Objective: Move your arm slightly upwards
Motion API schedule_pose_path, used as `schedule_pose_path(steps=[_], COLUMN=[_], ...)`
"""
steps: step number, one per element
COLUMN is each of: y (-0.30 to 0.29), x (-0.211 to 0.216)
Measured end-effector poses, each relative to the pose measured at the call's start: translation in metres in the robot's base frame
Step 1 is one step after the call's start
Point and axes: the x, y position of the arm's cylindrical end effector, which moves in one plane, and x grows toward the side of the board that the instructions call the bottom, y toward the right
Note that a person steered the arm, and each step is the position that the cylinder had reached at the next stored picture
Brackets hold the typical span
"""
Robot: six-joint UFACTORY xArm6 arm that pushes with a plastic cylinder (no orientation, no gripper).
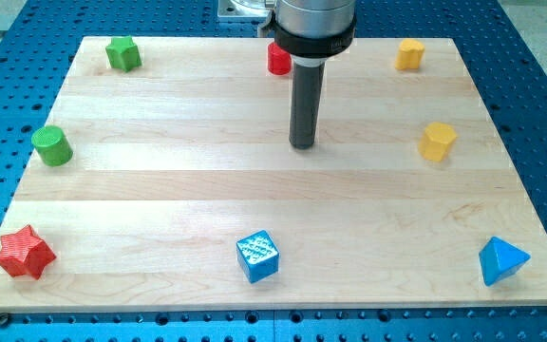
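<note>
Pale wooden worktop (160, 123) is lying on blue pegboard (8, 104). No claw is showing; my tip (302, 146) is resting mid-board. Left of it a green cylinder (52, 145) is sitting; just above, a red block (278, 60); right, a yellow block (437, 141).

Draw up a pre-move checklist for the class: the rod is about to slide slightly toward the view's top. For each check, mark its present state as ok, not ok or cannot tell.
1. My tip is in view and stands on bare board: ok.
2. My tip touches no block: ok.
3. Path just toward the view's top of the tip is free: ok; the red block near the top edge is well beyond a slight move.
4. Red block's shape can be made out: cannot tell; the arm partly hides it.
5. Yellow block at the view's right is off the path: ok.
6. Wooden board leaves room above the tip: ok.
</note>
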Motion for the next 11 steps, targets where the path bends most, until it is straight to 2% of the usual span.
schedule_pose_path(steps=[5,6,7,9,11], y=[-0.007,-0.001,0.017,0.023,0.023], x=[-0.001,-0.005,-0.033,-0.039,-0.017])
